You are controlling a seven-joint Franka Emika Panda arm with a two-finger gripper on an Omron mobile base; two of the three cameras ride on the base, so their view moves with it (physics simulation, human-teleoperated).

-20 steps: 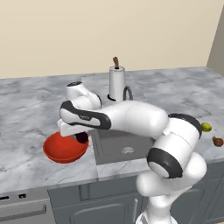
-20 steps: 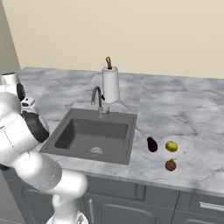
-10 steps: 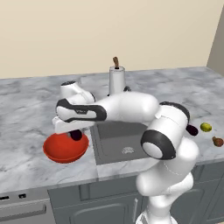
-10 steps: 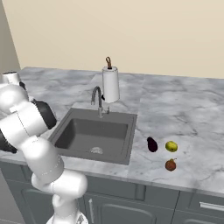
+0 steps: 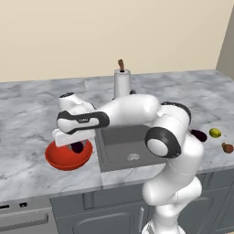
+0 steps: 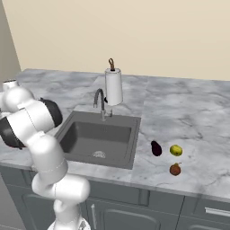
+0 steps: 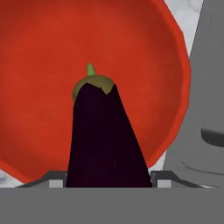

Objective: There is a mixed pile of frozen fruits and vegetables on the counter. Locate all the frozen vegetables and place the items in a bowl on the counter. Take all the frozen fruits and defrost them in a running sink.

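My gripper [image 5: 76, 145] is shut on a dark purple frozen vegetable [image 5: 78, 147], an eggplant, and holds it just above the red bowl [image 5: 58, 160] on the counter [image 5: 27, 119] left of the sink [image 5: 119, 145]. In the hand view the eggplant [image 7: 105, 135] sticks out between my fingertips [image 7: 54, 179], green cap forward, over the bowl's inside [image 7: 39, 65]. The rest of the pile lies right of the sink [image 6: 101, 137]: a second eggplant [image 6: 156, 148], a yellow-green fruit [image 6: 176, 150] and a brown fruit [image 6: 175, 169].
A chrome faucet [image 6: 100, 101] and a paper towel roll [image 6: 113, 86] stand behind the sink. My own arm arches over the basin from the lower right in the left base view. The counter's front edge runs just below the bowl.
The arm's elbow has swung left over the sink. The hand, still holding the eggplant, stays above the bowl and sits slightly lower.
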